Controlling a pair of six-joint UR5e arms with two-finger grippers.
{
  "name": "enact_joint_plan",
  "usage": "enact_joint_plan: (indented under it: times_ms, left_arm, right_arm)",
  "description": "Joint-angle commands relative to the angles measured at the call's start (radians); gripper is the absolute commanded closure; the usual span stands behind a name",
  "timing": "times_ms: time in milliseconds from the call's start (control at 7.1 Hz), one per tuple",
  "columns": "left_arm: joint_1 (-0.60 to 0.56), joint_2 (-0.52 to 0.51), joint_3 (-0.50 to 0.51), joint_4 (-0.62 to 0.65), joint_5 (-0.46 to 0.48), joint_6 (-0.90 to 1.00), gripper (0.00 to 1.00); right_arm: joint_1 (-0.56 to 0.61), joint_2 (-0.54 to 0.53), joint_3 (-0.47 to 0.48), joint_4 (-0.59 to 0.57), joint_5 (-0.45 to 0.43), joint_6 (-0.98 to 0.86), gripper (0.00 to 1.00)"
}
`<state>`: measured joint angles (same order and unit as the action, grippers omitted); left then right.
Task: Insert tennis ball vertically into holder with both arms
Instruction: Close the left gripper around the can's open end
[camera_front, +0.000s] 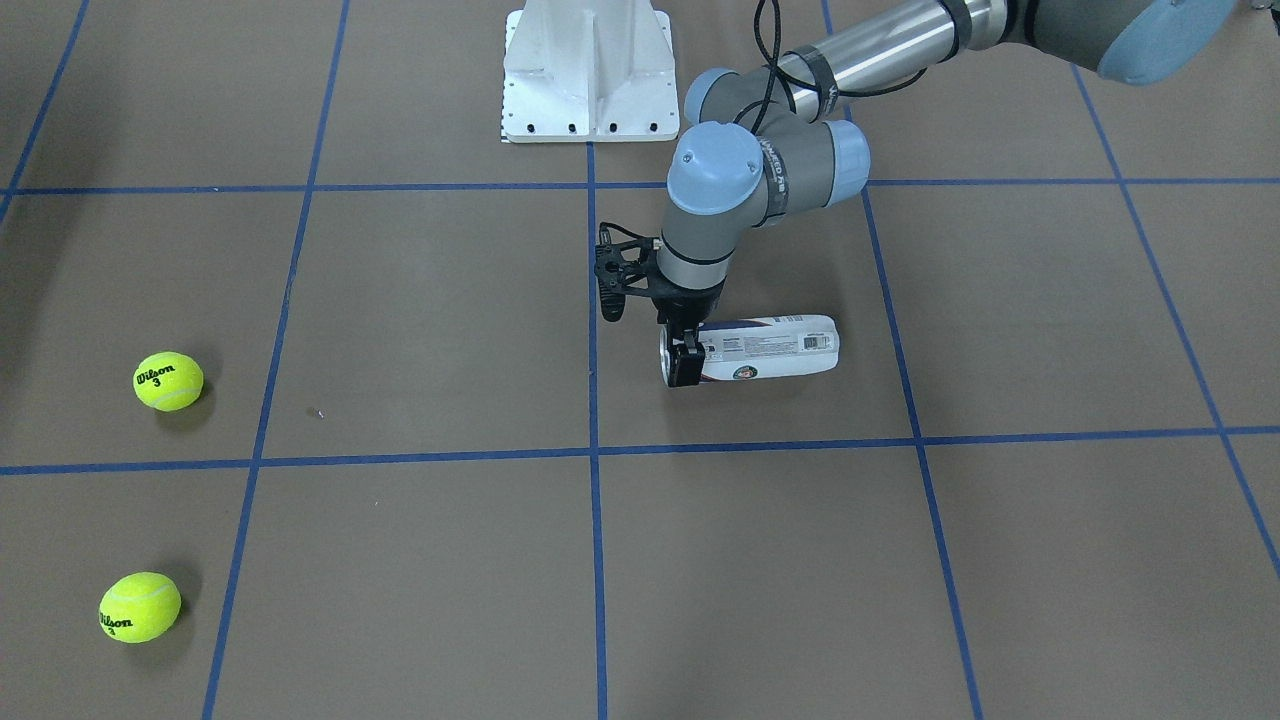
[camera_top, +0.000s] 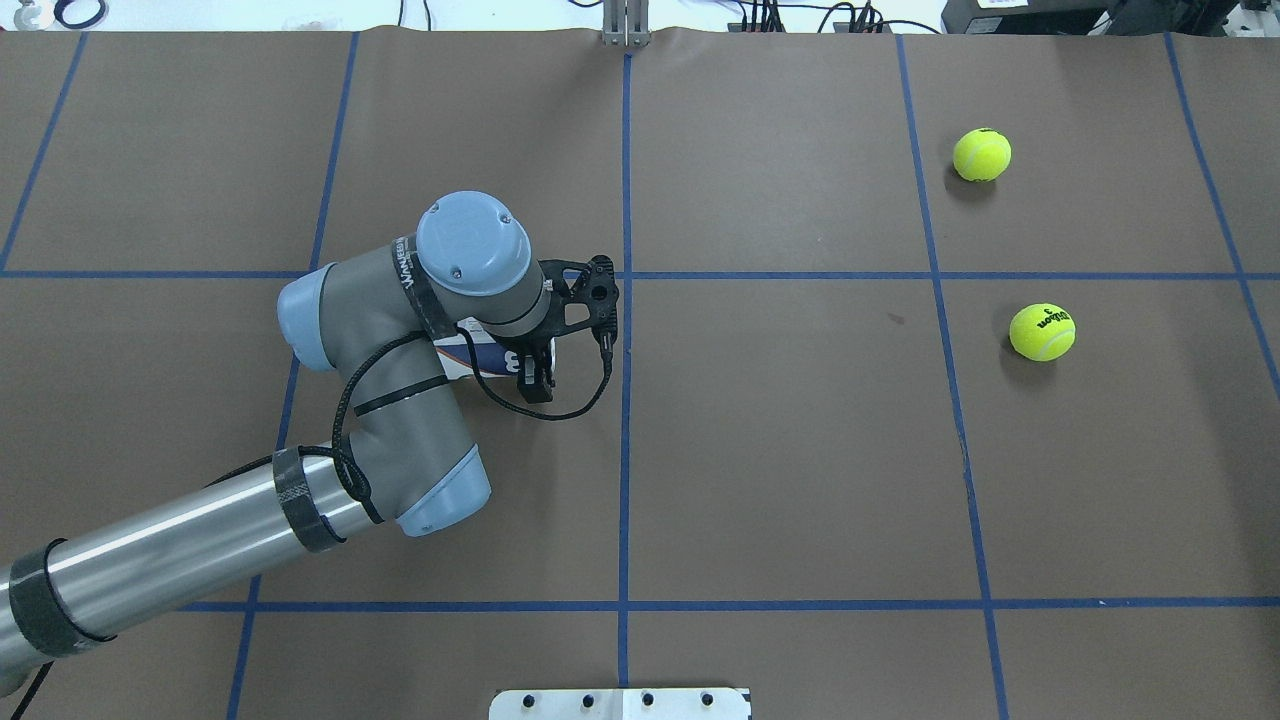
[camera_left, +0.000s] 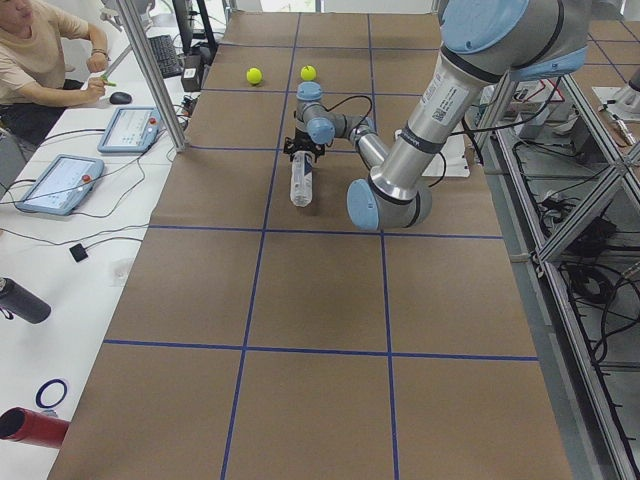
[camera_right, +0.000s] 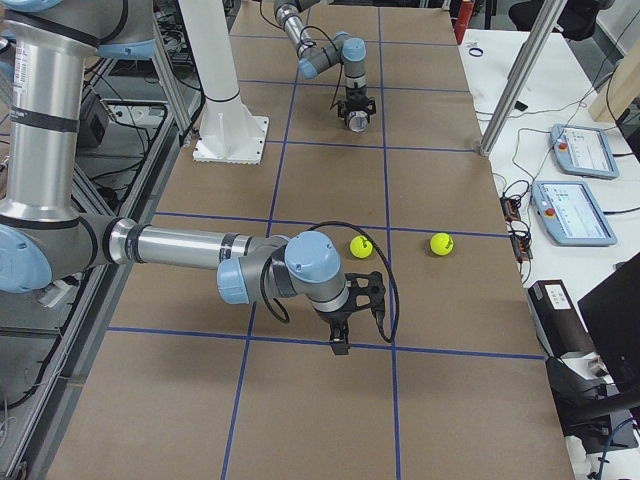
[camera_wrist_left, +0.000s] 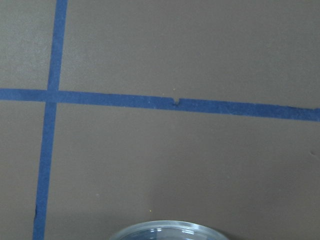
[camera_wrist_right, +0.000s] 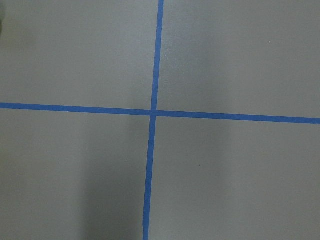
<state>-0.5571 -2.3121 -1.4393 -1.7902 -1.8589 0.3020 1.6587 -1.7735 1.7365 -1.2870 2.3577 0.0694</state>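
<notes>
Two yellow-green felt tennis balls (camera_front: 168, 381) (camera_front: 140, 607) lay on the brown surface (camera_front: 420, 310) with its blue tape grid, well apart from the left hand (camera_front: 683, 352), off toward the robot's right. Left black two-finger hand was low at the open metal-rimmed end of the clear plastic cylindrical holder with the white and navy label (camera_front: 775, 348). Holder lay on its side on the surface, its body running away from that hand toward the robot's left. Fingers (camera_front: 686, 368) seemed to straddle the rim end, one in front of the mouth. Could not tell whether they were clamped on it or just around it. Left wrist view caught only the clear rim at its bottom edge, with tape lines past it. White metal pedestal base (camera_front: 590, 80) stood behind the left hand, on the robot's side. Right black two-finger hand (camera_right: 340, 345) hung just over bare surface, with both balls near it and the holder well apart; it showed in the side view only, so its opening could not be told.
</notes>
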Motion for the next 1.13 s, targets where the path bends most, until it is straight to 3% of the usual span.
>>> enact_joint_plan:
  times_ms: [0,423,986]
  left_arm:
    - [0.000,-0.004,0.017,-0.002,0.000,0.000,0.00]
    - [0.000,-0.007,0.017,-0.002,0.000,0.000,0.04]
    - [0.000,-0.018,0.016,0.000,0.000,0.000,0.27]
  right_arm:
    - [0.000,0.002,0.000,0.000,0.000,0.001,0.00]
    - [0.000,0.005,0.000,-0.002,0.000,0.003,0.00]
    - [0.000,0.008,0.002,0.000,0.000,0.004,0.00]
